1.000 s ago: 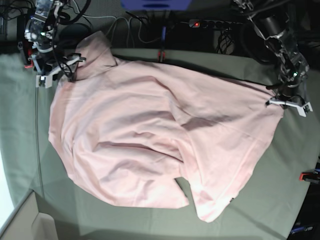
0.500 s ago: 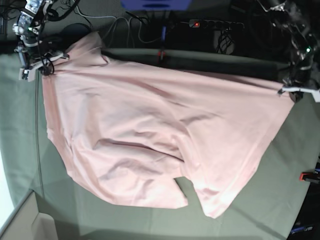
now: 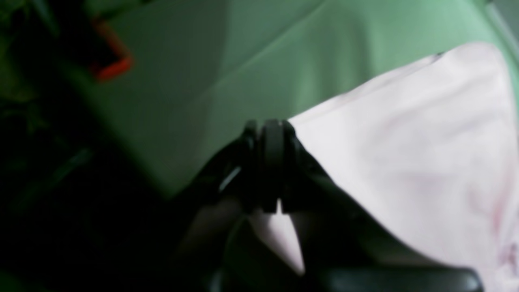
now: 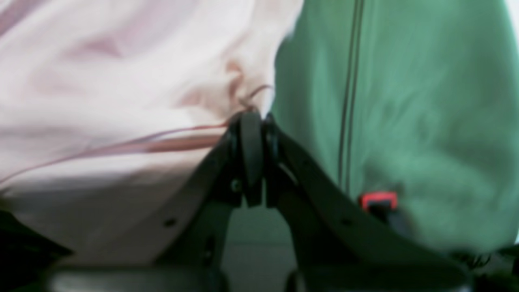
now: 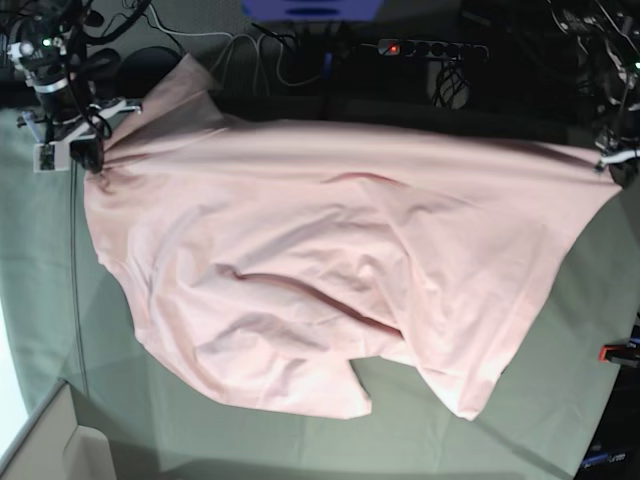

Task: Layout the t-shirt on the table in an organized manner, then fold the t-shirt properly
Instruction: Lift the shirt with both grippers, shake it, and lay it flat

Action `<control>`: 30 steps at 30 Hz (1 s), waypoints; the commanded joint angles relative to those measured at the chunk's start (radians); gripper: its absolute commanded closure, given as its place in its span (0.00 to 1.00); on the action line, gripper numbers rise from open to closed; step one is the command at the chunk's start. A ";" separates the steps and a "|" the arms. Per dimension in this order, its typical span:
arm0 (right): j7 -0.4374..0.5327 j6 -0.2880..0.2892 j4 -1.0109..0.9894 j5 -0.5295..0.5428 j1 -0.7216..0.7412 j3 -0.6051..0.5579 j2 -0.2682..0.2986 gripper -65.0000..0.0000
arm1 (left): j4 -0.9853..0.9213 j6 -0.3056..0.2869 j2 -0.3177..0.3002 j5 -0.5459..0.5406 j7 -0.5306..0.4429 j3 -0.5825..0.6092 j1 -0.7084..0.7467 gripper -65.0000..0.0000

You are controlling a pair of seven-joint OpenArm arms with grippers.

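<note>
The work is at the laying-out step: the shirt (image 5: pixel 330 270) is stretched between the two claws across the upper part of the base view, its far edge pulled nearly straight while the lower part sags in soft folds on the worktop (image 5: pixel 560 330). The right claw (image 5: pixel 85 150), at upper left, is pinched tight on a bunched corner of cloth (the wrist view shows creases running into its tips). The left claw (image 5: pixel 620 160), at the right edge of the frame, is likewise clamped on the opposite corner. No print shows, so the plain side seems to face up. Next, I judge, both claws should keep hold and lift the shirt to turn it over, after which the loose lower hem needs smoothing before any fold.
</note>
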 commanded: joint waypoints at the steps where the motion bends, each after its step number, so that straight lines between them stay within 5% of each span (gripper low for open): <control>1: 0.028 -0.004 0.034 0.016 0.025 0.003 0.011 1.00 | 0.032 -0.001 -0.019 -0.014 -0.040 0.001 -0.019 1.00; 8: 0.028 -0.004 0.048 0.011 0.192 -0.027 0.080 1.00 | 0.036 0.002 -0.072 0.066 -0.040 0.200 -0.200 1.00; 15: 0.028 -0.004 -0.003 0.010 0.418 -0.129 0.209 1.00 | -0.040 0.006 -0.111 0.205 -0.038 0.458 -0.479 1.00; 22: -0.030 -0.004 -0.239 -0.036 0.816 -0.212 0.352 1.00 | -0.260 0.008 -0.106 0.377 -0.038 0.575 -0.875 1.00; 30: -0.064 -0.004 -0.547 -0.144 1.306 -0.223 0.406 1.00 | -0.654 0.008 -0.111 0.434 -0.046 0.586 -1.349 1.00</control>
